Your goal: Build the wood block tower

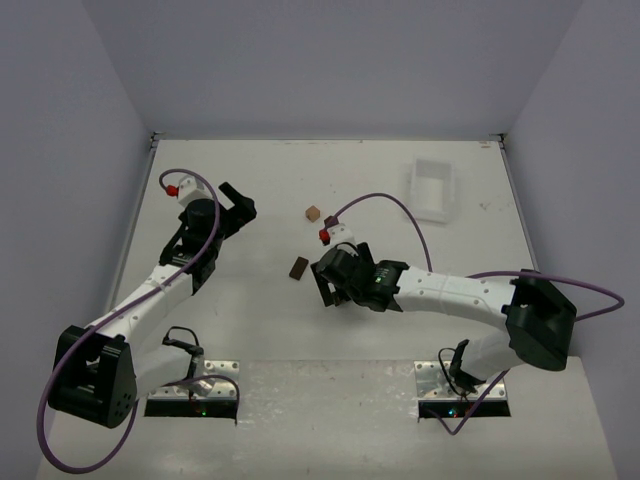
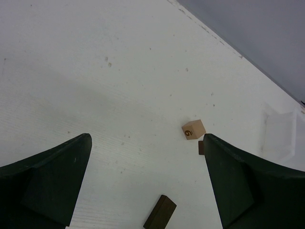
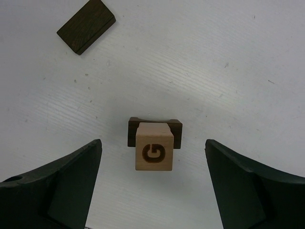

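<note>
The right fingers are standing released on either side of the tan cube, which is sitting on a dark block on the white, finely lined surface. The stacking step is looking finished; the next move is calling for the flat dark slab at 11 o'clock. The left fingers are hanging released, empty. The wood is looking matte and sharp-edged.

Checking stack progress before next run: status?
Left gripper open, empty. Right gripper open, straddling G cube seated on dark block. Loose dark block nearby, nothing obstructing.
</note>
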### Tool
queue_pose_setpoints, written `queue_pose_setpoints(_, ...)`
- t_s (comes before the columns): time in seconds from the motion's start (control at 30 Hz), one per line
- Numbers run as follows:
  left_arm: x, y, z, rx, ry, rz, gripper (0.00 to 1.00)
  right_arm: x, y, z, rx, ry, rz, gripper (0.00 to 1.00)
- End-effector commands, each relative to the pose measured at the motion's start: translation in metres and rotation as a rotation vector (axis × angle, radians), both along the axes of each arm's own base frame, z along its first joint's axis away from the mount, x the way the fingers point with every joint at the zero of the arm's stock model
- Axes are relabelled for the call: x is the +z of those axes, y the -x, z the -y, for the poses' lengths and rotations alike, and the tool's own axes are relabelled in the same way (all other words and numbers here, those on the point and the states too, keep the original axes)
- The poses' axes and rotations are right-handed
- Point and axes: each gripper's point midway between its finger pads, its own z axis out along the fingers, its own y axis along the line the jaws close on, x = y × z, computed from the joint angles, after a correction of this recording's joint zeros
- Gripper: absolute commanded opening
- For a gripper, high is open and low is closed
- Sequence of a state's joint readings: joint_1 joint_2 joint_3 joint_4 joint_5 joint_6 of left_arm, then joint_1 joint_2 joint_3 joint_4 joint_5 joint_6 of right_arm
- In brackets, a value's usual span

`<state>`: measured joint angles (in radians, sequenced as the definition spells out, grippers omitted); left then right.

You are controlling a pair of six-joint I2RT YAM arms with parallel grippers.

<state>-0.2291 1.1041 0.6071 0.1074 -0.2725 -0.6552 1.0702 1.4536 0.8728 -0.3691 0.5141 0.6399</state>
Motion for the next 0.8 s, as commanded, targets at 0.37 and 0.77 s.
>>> queue_pose_setpoints(0.37, 0.021, -0.003, 0.001, -0.009, 0.008, 0.078, 1.0, 0.014, -0.009, 0.01, -0.069, 0.027, 0.055, 0.99)
queue_pose_setpoints(0.77, 0.021, -0.003, 0.0, -0.004, 0.009, 0.077, 1.0, 0.008, -0.01, 0.024, -0.105, 0.065, 0.055, 0.99)
